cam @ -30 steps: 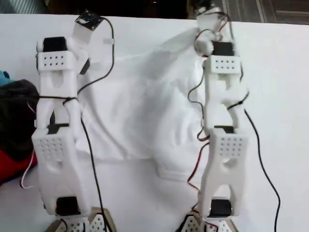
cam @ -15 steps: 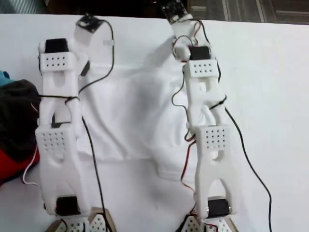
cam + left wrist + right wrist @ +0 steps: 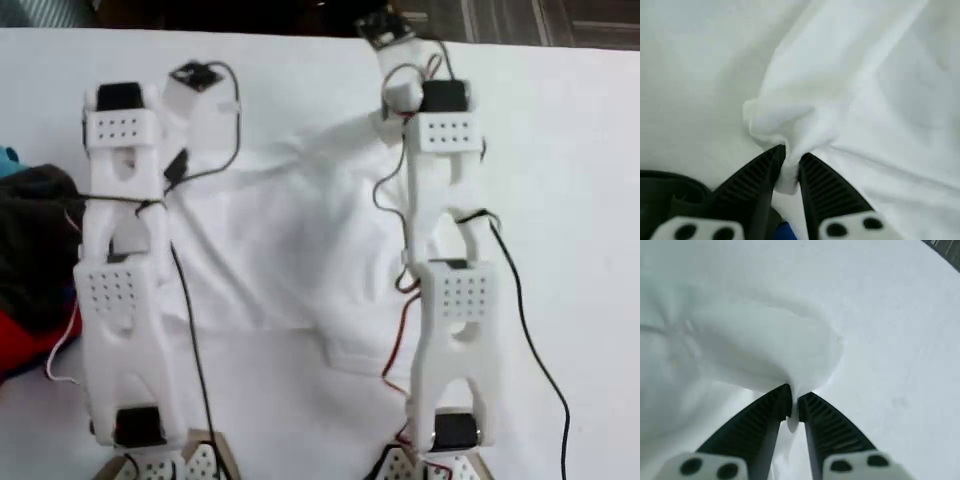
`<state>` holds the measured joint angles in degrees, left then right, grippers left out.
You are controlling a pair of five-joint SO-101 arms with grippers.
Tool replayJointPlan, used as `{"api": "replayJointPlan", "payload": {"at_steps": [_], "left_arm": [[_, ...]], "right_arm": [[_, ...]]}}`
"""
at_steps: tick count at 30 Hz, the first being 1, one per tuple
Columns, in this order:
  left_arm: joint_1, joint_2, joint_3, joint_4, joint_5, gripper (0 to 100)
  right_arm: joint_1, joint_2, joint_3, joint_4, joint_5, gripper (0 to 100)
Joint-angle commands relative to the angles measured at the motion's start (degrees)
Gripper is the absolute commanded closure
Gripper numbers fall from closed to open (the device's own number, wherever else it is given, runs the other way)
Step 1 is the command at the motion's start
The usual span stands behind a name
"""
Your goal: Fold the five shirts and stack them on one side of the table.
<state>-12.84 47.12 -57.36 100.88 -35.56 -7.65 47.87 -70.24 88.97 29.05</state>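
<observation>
The left gripper (image 3: 790, 156) was closed on a small bunch of cloth, its two black ribbed jaws pinching one corner of the soft white fabric shirt (image 3: 865, 90). The right gripper (image 3: 792, 399) was clamped in the same way on another fold of this shirt (image 3: 745, 340), with a little cloth showing between the jaws.

In the high view both pinched places were at the far edge of the shirt (image 3: 290, 240), one beside each wrist. The far edge ran between them across the white tabletop (image 3: 580, 150), and I judge this line to be the long axis for the coming fold. From the grippers the body of the shirt lay back toward the bases of the arms, between the left arm (image 3: 120, 250) and the right arm (image 3: 450, 270). Each arm was equally near to its own corner, so I think the next move needed both of them together, carrying the far edge over the body.

Several things were hard to make out. The shirt was white on a white surface, so its outline, sleeves and collar were not clear. The right arm covered part of its side. The fingertips themselves were hidden under the wrists in the high view. A heap of dark grey, red and blue clothes (image 3: 30, 270) lay at the left side and was cut off by the frame, so I could not count the pieces.
</observation>
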Motion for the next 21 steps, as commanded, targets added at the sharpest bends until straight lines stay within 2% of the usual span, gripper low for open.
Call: {"api": "replayJointPlan", "payload": {"at_steps": [1,3,6,9,14,21], "left_arm": [[-1.3,-10.4,1.1,1.6,-0.6,97],[-1.8,-14.7,6.0,1.6,-2.2,97],[-1.9,-22.3,18.4,1.6,-6.2,97],[-2.1,-30.1,30.9,1.4,-9.6,97],[-1.9,-38.6,42.9,0.5,-12.0,97],[-2.2,-42.1,52.6,1.1,-13.4,97]], "right_arm": [[0.0,-10.2,-2.7,7.8,0.1,97.8],[0.0,-12.9,-2.5,12.1,0.1,97.8],[1.9,-17.0,1.2,12.5,0.1,97.8],[2.9,-23.3,11.5,12.5,0.4,97.8],[1.8,-42.2,40.9,11.0,0.6,97.7],[1.7,-75.4,87.9,-6.9,0.9,97.8]]}}
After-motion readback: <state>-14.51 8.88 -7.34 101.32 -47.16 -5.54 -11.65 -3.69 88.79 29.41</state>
